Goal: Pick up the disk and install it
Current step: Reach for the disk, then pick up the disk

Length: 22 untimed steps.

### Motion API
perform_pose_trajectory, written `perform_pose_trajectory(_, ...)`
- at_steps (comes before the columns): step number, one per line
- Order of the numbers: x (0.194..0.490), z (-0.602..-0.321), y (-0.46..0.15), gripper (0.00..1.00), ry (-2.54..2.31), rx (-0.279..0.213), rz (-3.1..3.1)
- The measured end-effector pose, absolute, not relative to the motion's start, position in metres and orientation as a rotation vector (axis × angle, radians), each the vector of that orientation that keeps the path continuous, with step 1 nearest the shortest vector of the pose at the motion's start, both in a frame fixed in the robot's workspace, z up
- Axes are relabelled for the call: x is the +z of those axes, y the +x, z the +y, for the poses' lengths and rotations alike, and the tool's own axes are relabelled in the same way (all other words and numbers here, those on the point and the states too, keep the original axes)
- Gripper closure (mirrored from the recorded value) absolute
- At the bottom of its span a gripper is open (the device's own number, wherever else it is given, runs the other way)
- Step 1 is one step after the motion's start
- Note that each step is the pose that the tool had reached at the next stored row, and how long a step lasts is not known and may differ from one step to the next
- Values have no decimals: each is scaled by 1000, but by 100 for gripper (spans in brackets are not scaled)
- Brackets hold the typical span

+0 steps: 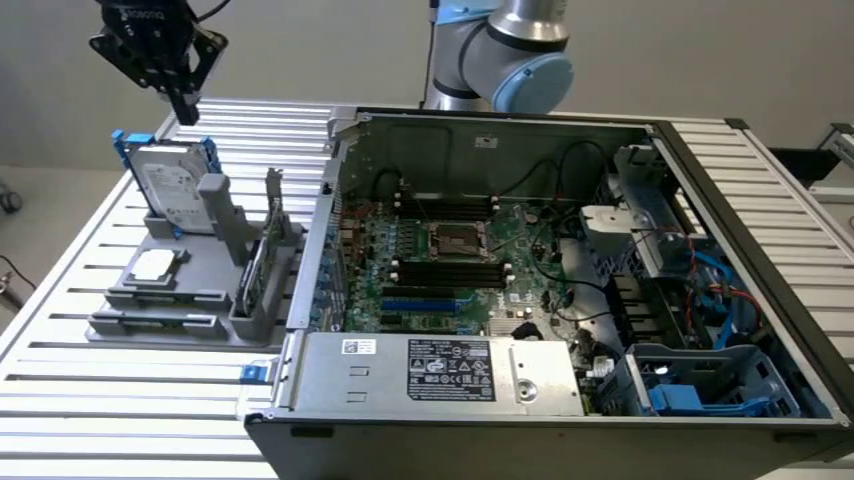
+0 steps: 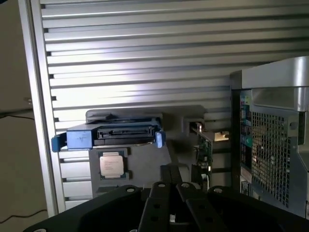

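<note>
Silver-grey metal, flat, rectangular, white label on its face, framed in blue plastic: the disk (image 1: 180, 185) stands on edge in the tall slot of a grey plastic fixture (image 1: 167, 325). The fixture sits on a slatted aluminium table (image 1: 80, 400), toward the exterior view's left of the computer case. Disk is not lifted and not installed.

Black two-finger gripper (image 1: 184, 108) hangs in the air above the disk, well apart from it and touching nothing. Fingers are pressed together, with nothing between them.

Wrist view: gripper (image 2: 175, 171) points down at the fixture. Disk (image 2: 120, 135) is seen edge-on, with the carrier's blue ends sticking out on either side.

Other items on the fixture:
- small square silver chip (image 1: 154, 264) lying flat in a recess just beside the disk's foot; also visible in the wrist view (image 2: 112, 164);
- thin green circuit card (image 1: 275, 235) upright in a slot on the side nearer the case; wrist view (image 2: 205, 150).

Open grey metal computer case (image 1: 747, 200) lies on its side, green motherboard (image 1: 447, 250) exposed, with a silver power supply (image 1: 434, 370) at its near edge. Grey-and-blue robot arm (image 1: 514, 50) rises behind the case.
</note>
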<state>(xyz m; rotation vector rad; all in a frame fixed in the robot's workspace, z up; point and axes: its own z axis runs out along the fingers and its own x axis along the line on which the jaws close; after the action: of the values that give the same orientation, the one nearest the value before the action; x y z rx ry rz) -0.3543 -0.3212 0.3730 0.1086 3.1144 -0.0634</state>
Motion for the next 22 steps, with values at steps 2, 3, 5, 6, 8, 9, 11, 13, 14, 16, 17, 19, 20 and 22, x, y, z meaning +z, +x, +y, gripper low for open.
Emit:
perform_pose_trajectory(2,372,-319,-363,89,108,-70,3114)
perform_pose_trajectory(3,372,-317,-368,89,109,-73,3114)
perform_pose_trajectory(5,371,-314,-377,89,108,-78,3114)
perform_pose_trajectory(6,371,-313,-382,89,108,-80,3114)
perform_pose_trajectory(8,370,-310,-391,89,108,-85,3113)
perform_pose_trajectory(9,369,-308,-395,89,108,-87,3113)
perform_pose_trajectory(11,368,-305,-405,89,108,-92,3113)
perform_pose_trajectory(13,367,-301,-414,89,108,-96,3113)
perform_pose_trajectory(14,367,-299,-418,89,108,-97,3113)
perform_pose_trajectory(16,367,-295,-422,89,107,-97,3113)
perform_pose_trajectory(17,367,-295,-422,89,106,-97,3113)
perform_pose_trajectory(19,367,-295,-422,89,106,-97,3113)
perform_pose_trajectory(20,367,-295,-422,89,106,-97,3113)
perform_pose_trajectory(22,367,-295,-422,89,106,-97,3113)
